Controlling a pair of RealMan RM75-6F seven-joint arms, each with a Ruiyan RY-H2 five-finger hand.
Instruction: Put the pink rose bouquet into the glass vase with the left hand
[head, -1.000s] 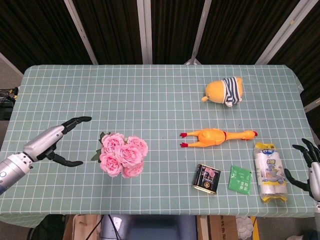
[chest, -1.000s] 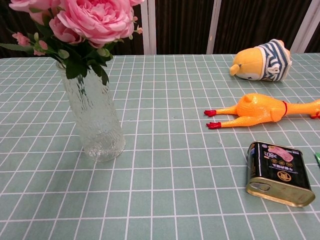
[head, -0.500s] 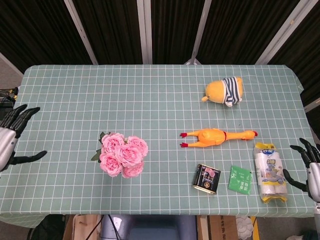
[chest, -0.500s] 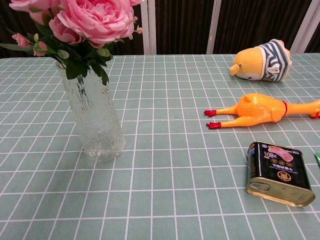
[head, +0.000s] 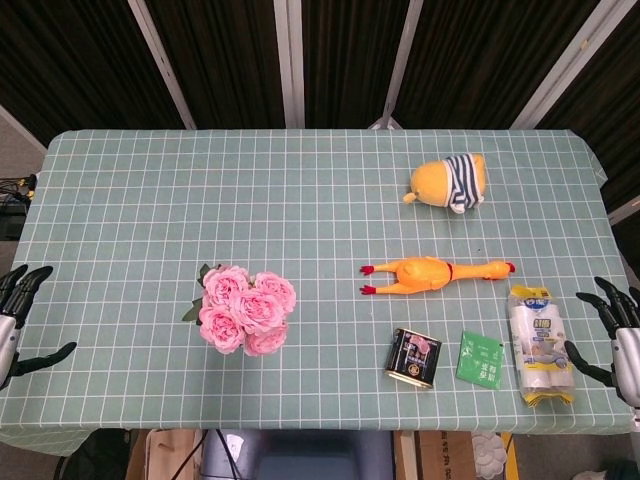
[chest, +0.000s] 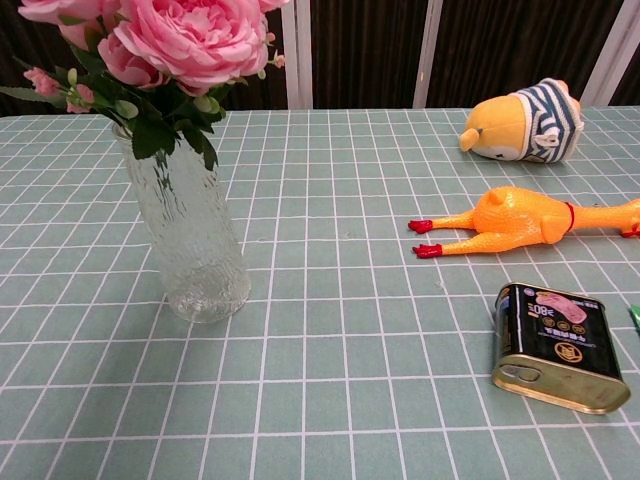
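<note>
The pink rose bouquet (head: 246, 309) stands upright in the ribbed glass vase (chest: 192, 238), its blooms (chest: 175, 35) spreading above the rim in the chest view. From the head view the flowers hide the vase. My left hand (head: 12, 318) is at the far left table edge, well away from the bouquet, fingers spread and holding nothing. My right hand (head: 619, 335) hangs off the right edge beside a plastic packet, fingers apart and empty. Neither hand shows in the chest view.
A yellow rubber chicken (head: 435, 272) lies right of centre, a striped plush toy (head: 450, 182) behind it. A dark tin can (head: 414, 357), a green sachet (head: 480, 360) and a clear plastic packet (head: 540, 345) lie along the front right of the checked tablecloth (head: 300, 200).
My left hand has drawn back from beside the bouquet to the far left table edge and lower. The bouquet stays in the vase. My right hand barely shifted.
</note>
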